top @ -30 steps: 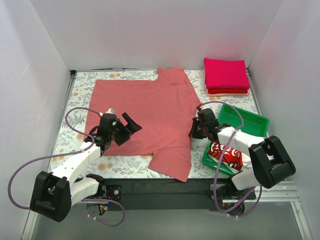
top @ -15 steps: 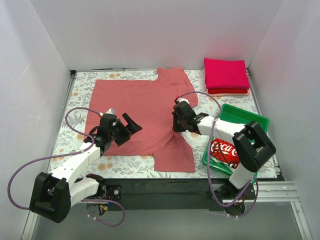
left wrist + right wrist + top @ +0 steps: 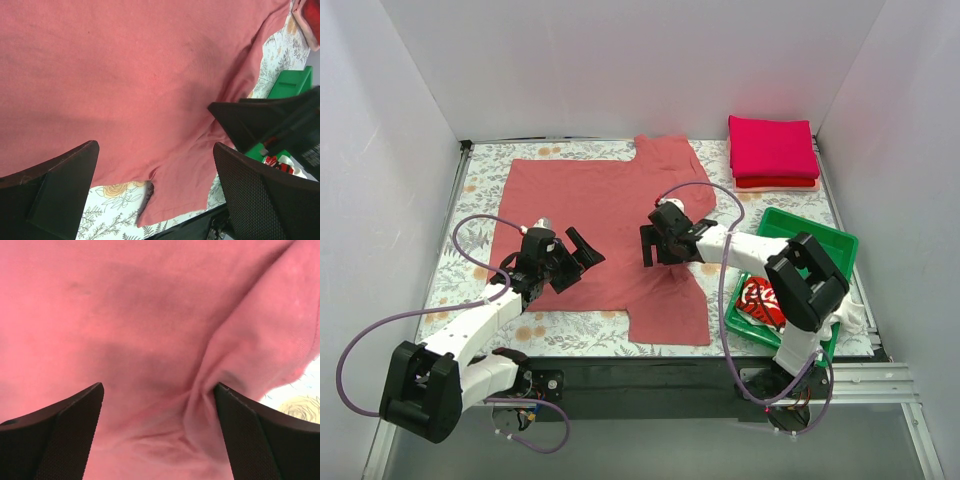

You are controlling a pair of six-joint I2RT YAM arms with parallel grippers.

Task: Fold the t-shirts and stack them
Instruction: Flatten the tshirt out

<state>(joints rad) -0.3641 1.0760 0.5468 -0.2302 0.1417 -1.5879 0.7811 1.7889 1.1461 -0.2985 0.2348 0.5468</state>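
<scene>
A plain salmon-red t-shirt [image 3: 590,200] lies spread on the floral table covering, its right side bunched into wrinkles. My right gripper [image 3: 655,250] stands open just above those wrinkles; in the right wrist view the creased cloth [image 3: 210,385] lies between its wide jaws [image 3: 160,435], held by neither. Over the shirt's lower left part my left gripper [image 3: 585,250] hangs open with nothing in it, the shirt's hem and sleeve [image 3: 185,195] below it. Folded magenta and red t-shirts [image 3: 772,150] are stacked at the back right. A red Coca-Cola t-shirt [image 3: 760,300] lies in the green tray [image 3: 810,232].
The green tray sits at the right, close behind my right arm. White walls enclose the table on three sides. Bare floral covering [image 3: 480,230] shows left of the shirt and along the near edge [image 3: 570,335]. The right gripper's dark body [image 3: 260,125] shows in the left wrist view.
My right gripper moved left from the shirt's right edge, dragging that side inward, then opened and let the cloth go. The left arm has not moved.
</scene>
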